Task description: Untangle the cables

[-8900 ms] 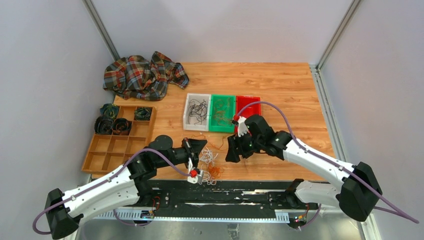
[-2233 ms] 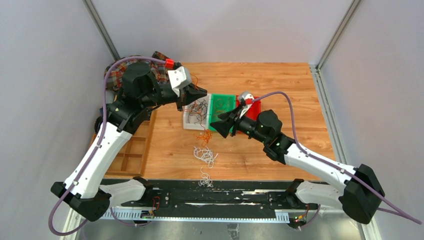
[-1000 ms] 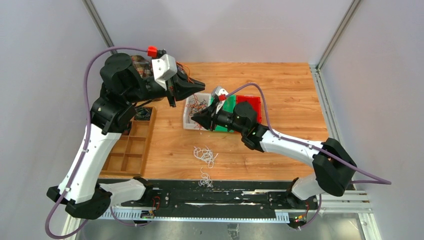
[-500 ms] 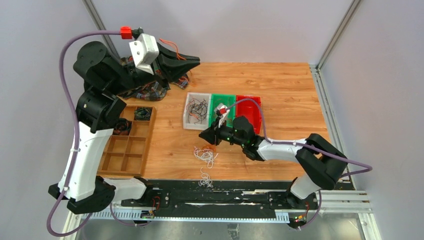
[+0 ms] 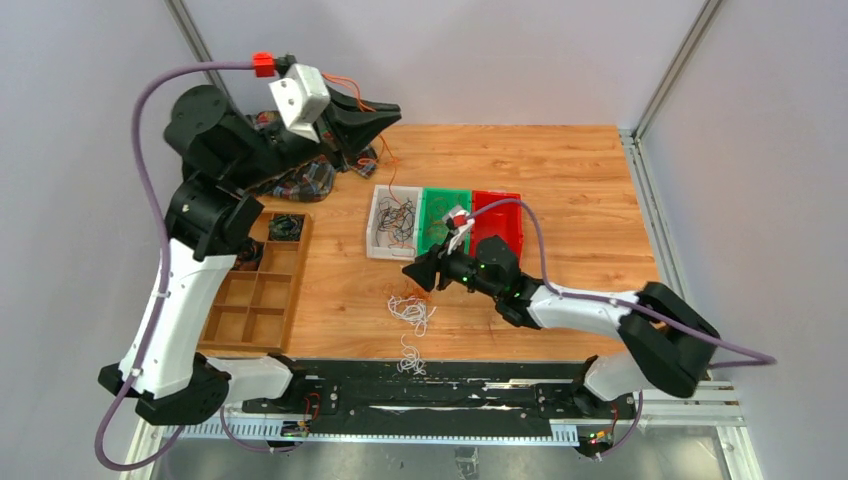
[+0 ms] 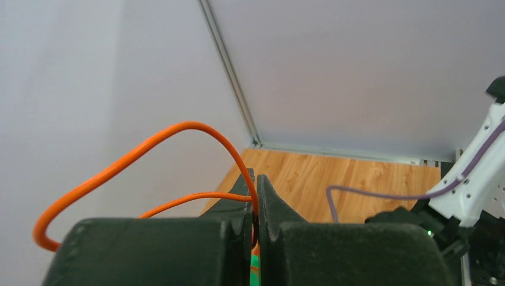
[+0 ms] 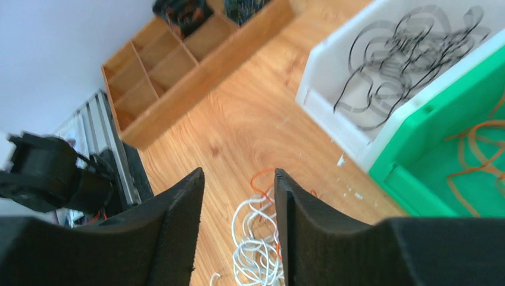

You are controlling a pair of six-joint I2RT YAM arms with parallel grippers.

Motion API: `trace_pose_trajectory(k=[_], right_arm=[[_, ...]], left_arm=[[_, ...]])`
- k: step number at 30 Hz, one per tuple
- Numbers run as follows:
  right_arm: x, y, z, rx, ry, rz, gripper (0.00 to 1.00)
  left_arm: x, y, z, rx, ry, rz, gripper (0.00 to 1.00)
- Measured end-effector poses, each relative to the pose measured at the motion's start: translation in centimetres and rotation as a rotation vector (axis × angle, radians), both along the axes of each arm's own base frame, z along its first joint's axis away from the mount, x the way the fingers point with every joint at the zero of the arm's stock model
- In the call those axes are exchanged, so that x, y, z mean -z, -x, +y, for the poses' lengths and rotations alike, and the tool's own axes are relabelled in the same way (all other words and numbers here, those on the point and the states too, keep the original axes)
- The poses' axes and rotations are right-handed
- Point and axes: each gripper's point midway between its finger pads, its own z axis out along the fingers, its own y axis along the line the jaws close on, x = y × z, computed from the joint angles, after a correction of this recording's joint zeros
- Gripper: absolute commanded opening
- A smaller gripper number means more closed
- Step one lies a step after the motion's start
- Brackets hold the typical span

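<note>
A: Cables, where?

B: Split up. One orange wire [image 6: 190, 124] is pinched in the left gripper [image 6: 255, 179], jaws closed tight on it, held high over the far-left of the table. A loose clump of white wires [image 5: 410, 312] with a bit of orange lies on the wood near the front, and a smaller white curl [image 5: 408, 352] sits by the near edge. Black ones are in the white bin [image 5: 372, 228], orange ones in the green bin [image 5: 445, 191]. Can't tell what's in the red bin [image 5: 497, 196].

A: Right gripper?

B: The right gripper [image 7: 238, 173] hangs well above the table, behind the white clump, jaws parted, nothing between them.

A: Step?

B: Looks like sorting by colour, with the orange strand lifted free. Next, I'd guess, it goes to the green bin, then a single-strand pinch from the clump. Thin and springy, so neighbours could easily drag along.

A: Surroundings?

B: Wooden tabletop [image 5: 560, 180], plaid cloth [image 5: 300, 185] far left, compartment tray [image 5: 255, 300] holding dark coils. Plain grey walls [image 5: 450, 60], metal frame posts [image 5: 675, 70].
</note>
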Motion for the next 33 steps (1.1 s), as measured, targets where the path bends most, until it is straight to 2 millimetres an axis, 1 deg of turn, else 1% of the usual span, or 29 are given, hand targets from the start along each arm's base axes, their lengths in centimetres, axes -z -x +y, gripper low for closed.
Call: trace_pose_trajectory(k=[2, 5, 7, 9, 11, 12, 14, 15, 16, 19, 24, 27, 29, 33], right_arm=[[-2.4, -0.3, -0.7, 0.035, -0.025, -0.04, 0.53], [-6.1, -1.2, -2.2, 0.123, -0.051, -0.101, 0.54], [-7.8, -2.3, -3.5, 0.205, -0.043, -0.122, 0.54], [-8.4, -3.3, -4.9, 0.283, -0.013, -0.128, 0.53], [-8.0, -4.7, -7.1, 0.383, 0.034, -0.117, 0.52], [-7.4, -5.4, -8.5, 0.44, 0.071, -0.103, 0.52], [-6.3, -6.2, -10.6, 0.524, 0.13, -0.081, 0.51], [-5.7, -6.6, -12.0, 0.574, 0.163, -0.069, 0.51], [-5.4, -6.7, -13.0, 0.61, 0.184, -0.065, 0.51], [-5.3, -6.8, -14.8, 0.68, 0.213, -0.066, 0.51], [-5.5, -7.0, -16.8, 0.761, 0.228, -0.076, 0.5], [-5.3, -7.3, -17.9, 0.8, 0.241, -0.074, 0.5], [-5.0, -7.4, -18.4, 0.815, 0.25, -0.07, 0.5], [-4.4, -7.5, -18.9, 0.827, 0.262, -0.062, 0.5]], left_arm=[[2.0, -0.9, -0.5, -0.002, -0.022, 0.042, 0.01], [5.6, -2.6, -1.6, -0.002, -0.061, 0.12, 0.01], [7.7, -3.4, -2.3, 0.001, -0.083, 0.159, 0.0], [9.5, -4.1, -3.0, 0.007, -0.1, 0.189, 0.0], [11.0, -4.7, -3.8, 0.012, -0.111, 0.209, 0.0], [11.7, -5.1, -4.1, 0.015, -0.117, 0.219, 0.0], [13.1, -6.0, -5.0, 0.018, -0.127, 0.236, 0.0], [13.9, -6.8, -5.6, 0.02, -0.135, 0.247, 0.01], [14.5, -7.3, -6.0, 0.023, -0.143, 0.253, 0.01], [16.8, -9.3, -7.3, 0.019, -0.176, 0.273, 0.01], [21.8, -13.0, -9.4, 0.004, -0.255, 0.311, 0.01], [24.6, -15.2, -10.6, -0.008, -0.306, 0.323, 0.01], [25.7, -16.5, -11.2, -0.015, -0.327, 0.318, 0.01], [26.7, -18.5, -12.4, -0.027, -0.357, 0.278, 0.01]])
